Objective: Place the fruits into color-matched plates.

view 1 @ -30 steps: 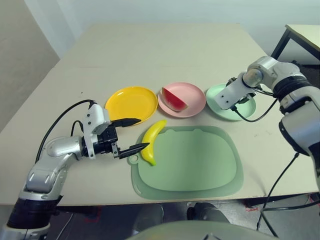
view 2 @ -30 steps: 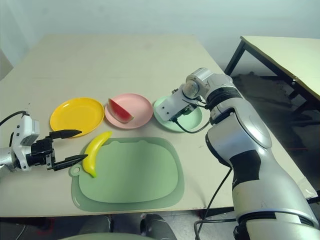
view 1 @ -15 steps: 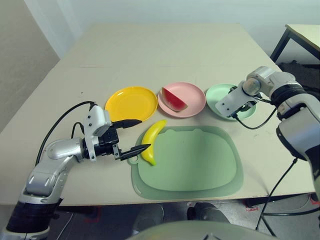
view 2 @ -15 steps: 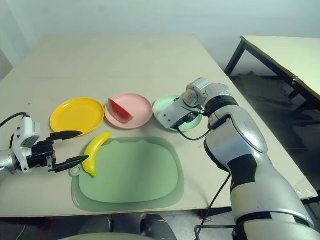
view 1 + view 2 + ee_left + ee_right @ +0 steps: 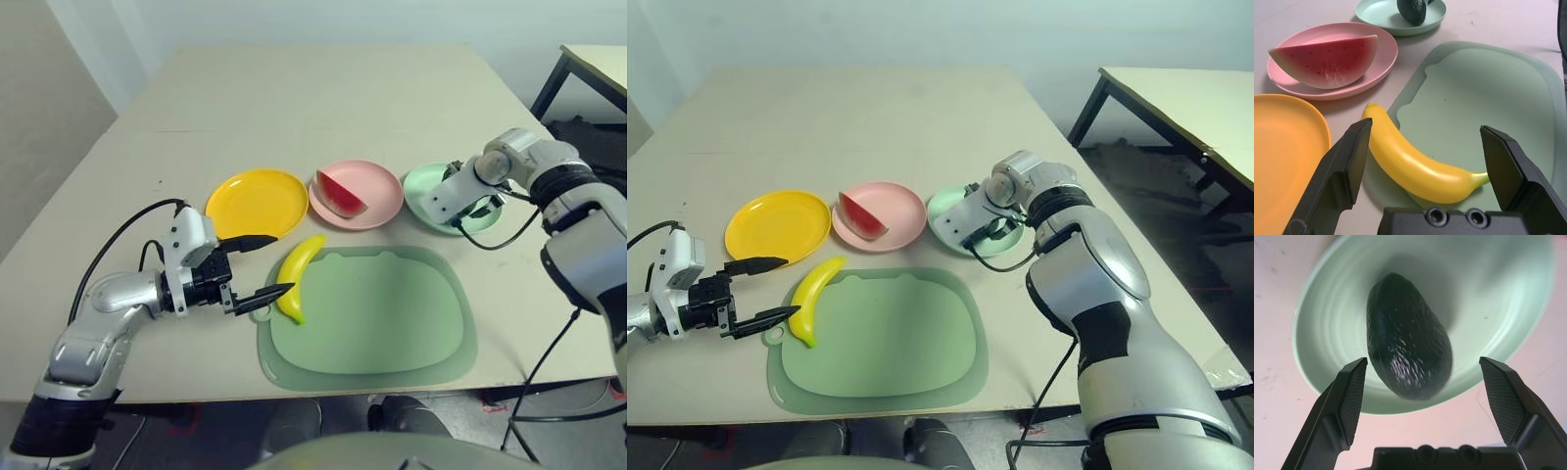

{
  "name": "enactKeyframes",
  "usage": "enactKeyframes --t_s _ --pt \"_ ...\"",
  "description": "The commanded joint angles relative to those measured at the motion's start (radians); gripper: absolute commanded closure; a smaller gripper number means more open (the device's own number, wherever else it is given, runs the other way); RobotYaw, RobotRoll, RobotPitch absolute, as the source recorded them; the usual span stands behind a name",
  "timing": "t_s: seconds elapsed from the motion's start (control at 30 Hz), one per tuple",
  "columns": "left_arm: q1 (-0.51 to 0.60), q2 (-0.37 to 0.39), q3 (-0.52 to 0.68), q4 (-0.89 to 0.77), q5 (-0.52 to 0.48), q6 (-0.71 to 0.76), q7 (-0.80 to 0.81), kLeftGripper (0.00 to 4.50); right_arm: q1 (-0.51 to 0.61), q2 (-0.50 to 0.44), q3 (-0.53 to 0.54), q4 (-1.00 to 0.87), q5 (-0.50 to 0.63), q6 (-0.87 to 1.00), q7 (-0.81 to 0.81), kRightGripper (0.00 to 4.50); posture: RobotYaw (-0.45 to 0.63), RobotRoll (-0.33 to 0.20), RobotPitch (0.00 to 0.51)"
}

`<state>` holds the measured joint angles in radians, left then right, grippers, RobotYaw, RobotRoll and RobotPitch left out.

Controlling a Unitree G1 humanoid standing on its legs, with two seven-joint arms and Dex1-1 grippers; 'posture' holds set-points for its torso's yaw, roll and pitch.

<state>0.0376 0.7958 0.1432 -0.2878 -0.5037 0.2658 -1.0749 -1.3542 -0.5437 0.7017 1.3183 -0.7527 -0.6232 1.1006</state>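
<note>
Change since the earlier frames: right gripper [image 5: 1425, 396] has let go of the avocado [image 5: 1408, 335], its fingers spread from part-closed to wide, and the forearm has swung nearer over the mint green plate [image 5: 1498, 308]. Left arm, banana and watermelon unchanged.

Head views. Yellow plate [image 5: 257, 201]: empty. Pink plate [image 5: 377, 201]: holds watermelon wedge [image 5: 340, 195], rind down. Mint green plate at the far right, partly covered by the right forearm. Banana [image 5: 297, 277]: lies across the far-left corner of the light green mat [image 5: 392, 313], just in front of the yellow plate, stem end toward the robot. Left gripper [image 5: 263, 264]: roughly level, pointing at the banana, fingers wide, nothing held.

Left wrist view. Banana lies crosswise between the two open fingers [image 5: 1342, 171], not yet touched. Judged: hollow toy plastic, light, stiff, glossy and likely slippery; best taken across the thick middle of the curve, not the tapering stem.

Right wrist view. Avocado rests in the bowl of the mint green plate, free of both fingers, which stand wide to either side above it; the gripper points steeply down.
</note>
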Motion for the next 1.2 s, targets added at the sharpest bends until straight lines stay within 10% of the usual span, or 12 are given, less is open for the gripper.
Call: enactKeyframes --t_s 0.03,0.17,0.27,0.33,0.73,1.2 --pt "-0.007 0.022 0.022 0.003 -0.01 -0.003 -0.026 0.0 0.0 -0.034 -0.072 -0.076 0.115 -0.039 0.22 0.02 0.13 0.0 0.027" --pt "-0.037 0.063 0.025 0.024 -0.014 -0.006 -0.075 0.0 0.125 -0.14 -0.052 -0.393 0.442 0.132 0.499 0.02 0.13 0.0 0.026" --pt "-0.085 0.113 0.01 0.072 0.017 -0.037 -0.136 0.0 0.289 -0.347 0.067 -0.979 0.957 0.649 0.514 0.02 0.13 0.0 0.029" --pt "-0.099 0.137 -0.007 0.092 0.043 -0.062 -0.162 0.0 0.363 -0.38 0.026 -1.143 1.081 0.83 0.514 0.02 0.14 0.0 0.032" --pt "-0.257 0.212 -0.12 0.185 0.239 -0.293 -0.269 0.0 0.822 -0.187 -0.337 -1.552 1.229 1.248 0.084 0.02 0.15 0.0 0.033" --pt "-0.687 0.109 -0.414 0.672 0.503 -1.211 -0.349 0.0 1.194 -0.008 -0.521 -1.634 1.262 1.047 -0.052 0.02 0.15 0.0 0.025"
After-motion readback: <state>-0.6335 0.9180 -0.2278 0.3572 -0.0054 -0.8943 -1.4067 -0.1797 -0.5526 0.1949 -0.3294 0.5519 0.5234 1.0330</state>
